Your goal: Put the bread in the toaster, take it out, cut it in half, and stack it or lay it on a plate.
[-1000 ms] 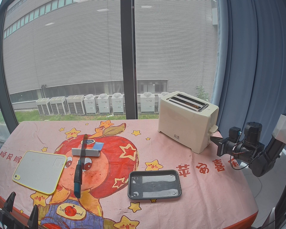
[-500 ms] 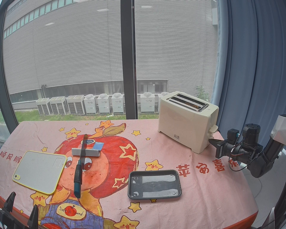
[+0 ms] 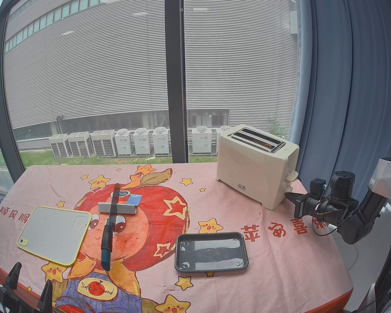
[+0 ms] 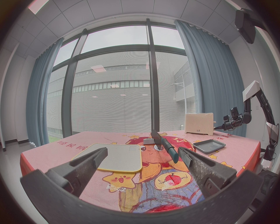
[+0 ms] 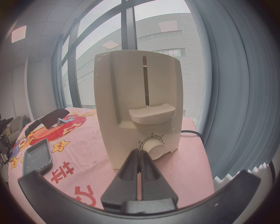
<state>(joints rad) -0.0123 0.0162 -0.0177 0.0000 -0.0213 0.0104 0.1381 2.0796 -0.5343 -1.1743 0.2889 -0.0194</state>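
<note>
Office — tiled ceiling (image 4: 116,11), tall windows (image 4: 113,90)

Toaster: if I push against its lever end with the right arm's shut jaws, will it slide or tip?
Tipping seems unlikely: the toaster is boxy and sits flat on the tablecloth. Sliding seems likelier: its plastic shell looks light, and the wrinkled cloth may bunch beneath it.

Toaster (image 3: 256,165) end face blocks right pincer (image 3: 287,195) ahead (curtain (image 3: 326,102) close beside); bare tablecloth (image 3: 277,252) toward tray (image 3: 211,270).

A cream plastic two-slot toaster (image 3: 256,165) stands upright at centre right, its side lever (image 5: 151,113) low. A dark rectangular tray (image 3: 211,252) lies lower centre. A teal-handled knife (image 3: 109,228) and a white yellow-rimmed cutting board (image 3: 54,233) lie lower left.
</note>
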